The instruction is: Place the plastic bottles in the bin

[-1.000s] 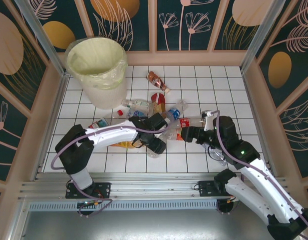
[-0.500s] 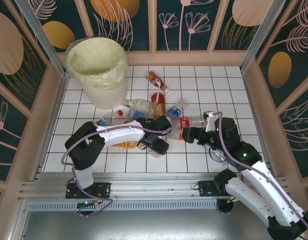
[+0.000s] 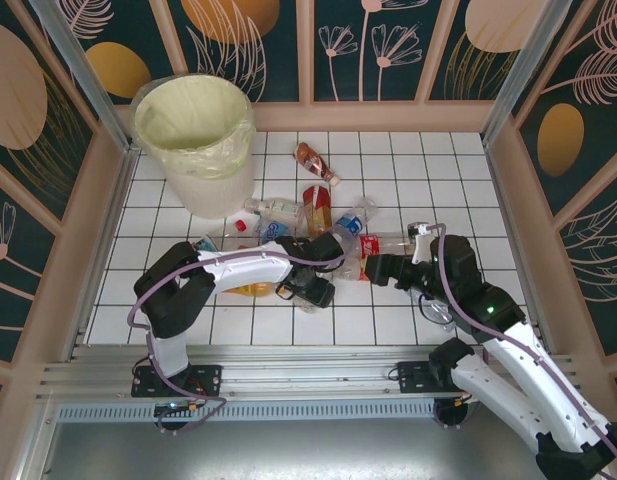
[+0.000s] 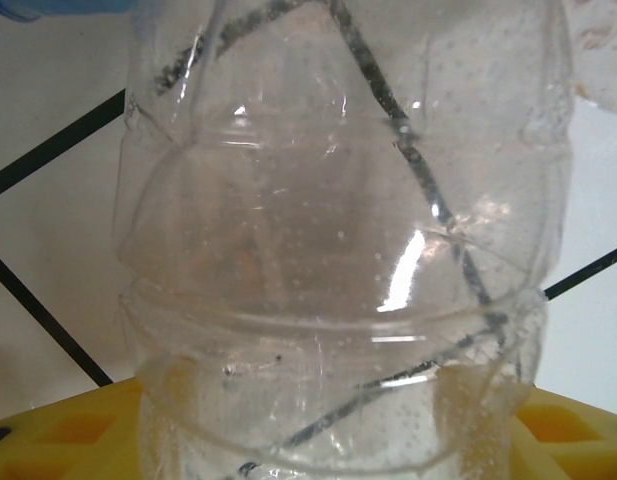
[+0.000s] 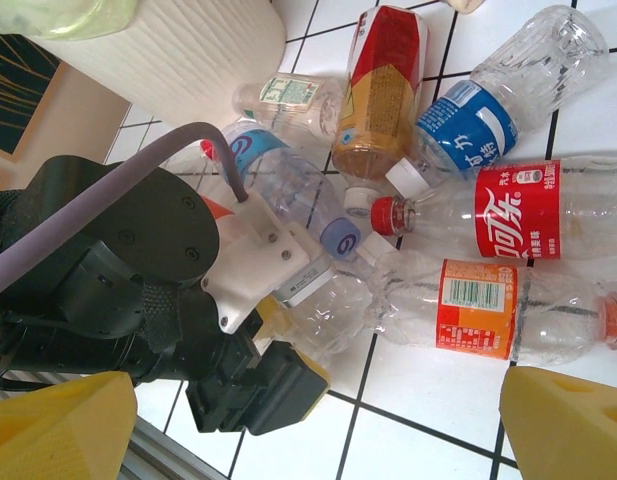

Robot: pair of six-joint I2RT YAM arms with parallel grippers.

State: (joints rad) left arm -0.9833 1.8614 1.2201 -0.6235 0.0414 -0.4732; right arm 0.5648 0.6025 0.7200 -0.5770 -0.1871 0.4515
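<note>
Clear bottle (image 4: 328, 250) sits btwn left fingers (image 4: 68, 445); can't tell if clamped. Squeeze mid-body firmly, lift w/o dragging other bottles (image 5: 518, 215). Right fingers (image 5: 58, 420) apart, empty.

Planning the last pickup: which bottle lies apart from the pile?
The brownish bottle right of the bin: it lies alone toward the back, while the other bottles crowd together.

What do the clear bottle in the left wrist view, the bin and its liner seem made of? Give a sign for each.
Clear bottle: thin transparent plastic, glossy; dark grid lines show through its ribbed, creased wall. Bin: probably rigid white plastic, smooth, matte. Liner: thin pale yellow translucent film, likely plastic, wrinkled over the rim.
</note>
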